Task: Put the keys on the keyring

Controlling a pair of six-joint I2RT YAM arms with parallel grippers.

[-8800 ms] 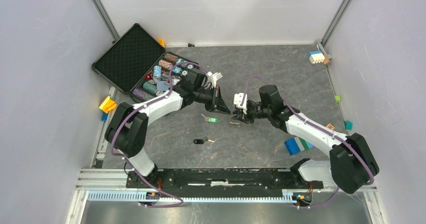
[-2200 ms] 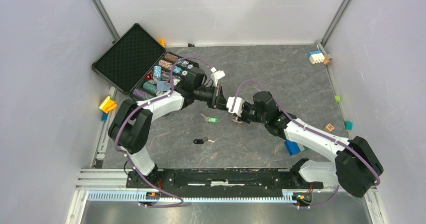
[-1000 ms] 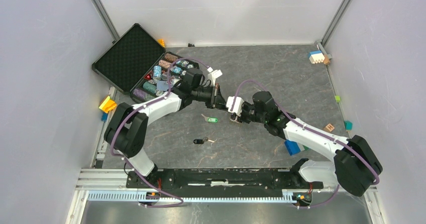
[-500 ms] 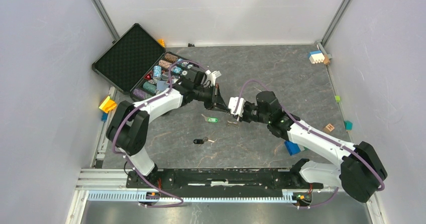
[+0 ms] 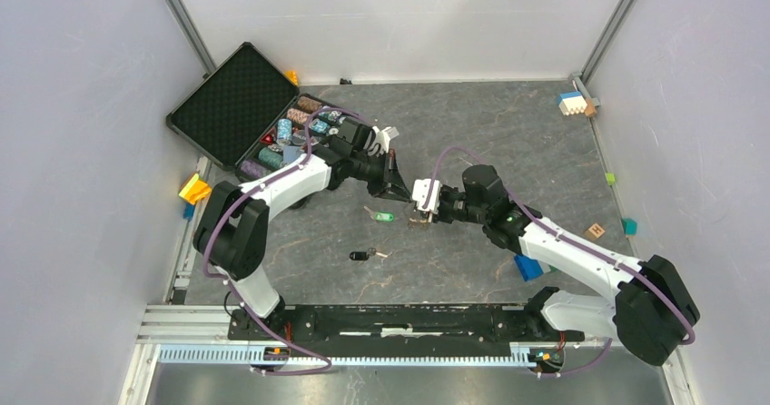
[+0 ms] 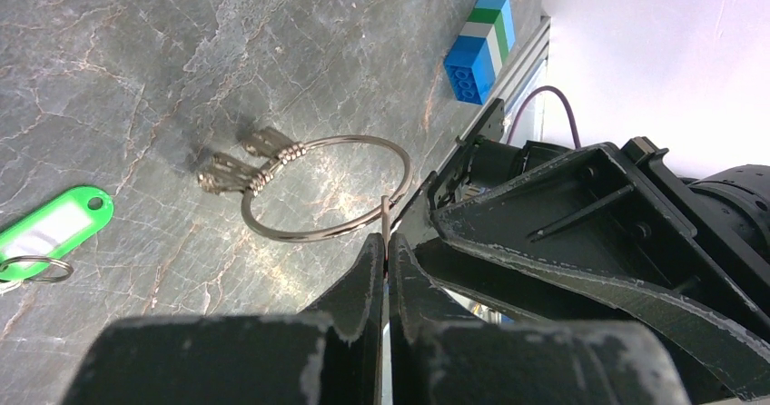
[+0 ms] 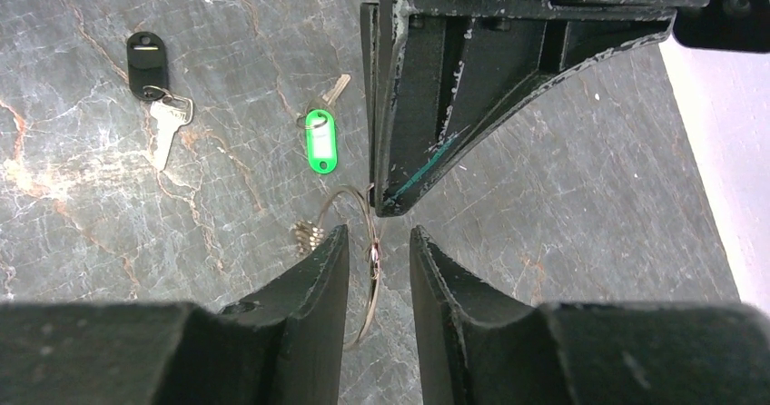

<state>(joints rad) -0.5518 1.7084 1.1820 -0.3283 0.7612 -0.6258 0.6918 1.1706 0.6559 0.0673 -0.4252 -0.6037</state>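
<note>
The left pincer [image 6: 386,251] stays pressed together on the keyring [image 6: 354,137], holding it low over the mid-counter [image 5: 508,133]. The right pincer [image 7: 379,234] has widened slightly and now straddles the wire, jaws apart. The green-tagged key [image 7: 320,142] and black-headed key [image 7: 145,53] lie unthreaded to the left.

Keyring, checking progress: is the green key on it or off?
Off. The green key lies on the table apart from the keyring, which the left hand pinches.
</note>
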